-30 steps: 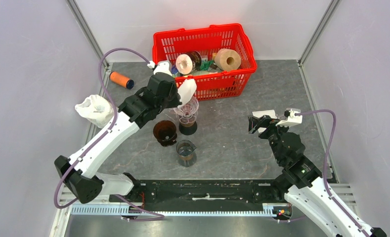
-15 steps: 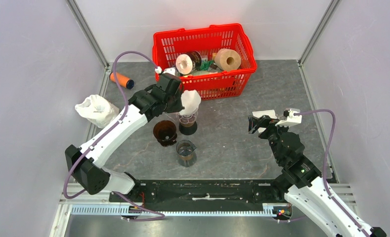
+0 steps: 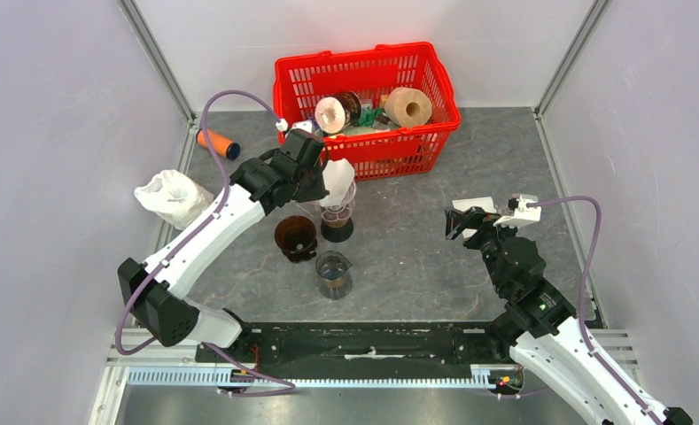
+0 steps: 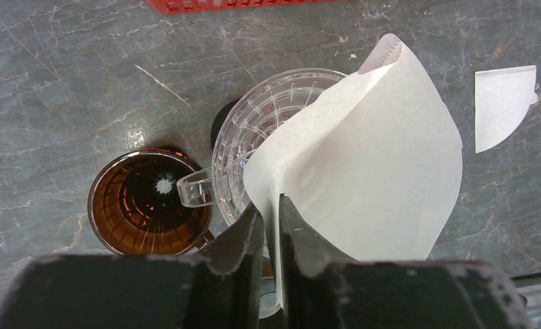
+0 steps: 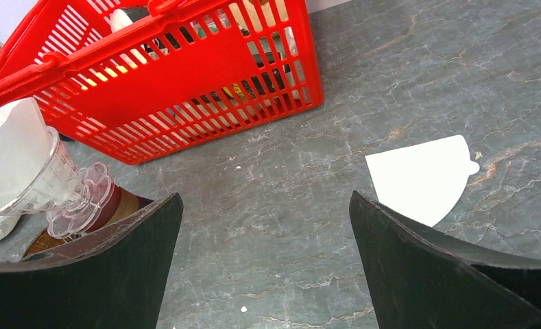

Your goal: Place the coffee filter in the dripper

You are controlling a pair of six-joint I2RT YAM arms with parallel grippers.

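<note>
The left gripper (image 4: pixel 269 207) pinches the lower edge of the white coffee filter (image 4: pixel 363 171) between nearly closed fingers. The filter leans, opened into a cone, across the right side of the clear dripper (image 4: pixel 254 137), with its tip inside the rim. An amber glass cup (image 4: pixel 144 202) stands just beside the dripper on the desk (image 4: pixel 62 82). The right gripper (image 5: pixel 264 233) hangs wide apart and empty, well away, above a flat spare filter (image 5: pixel 422 178) near the red basket (image 5: pixel 206 68).

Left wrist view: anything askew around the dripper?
The white paper coffee filter in the left gripper drapes across the rim of the clear ribbed dripper, not seated. A spare flat white filter lies loose on the grey table.
</note>
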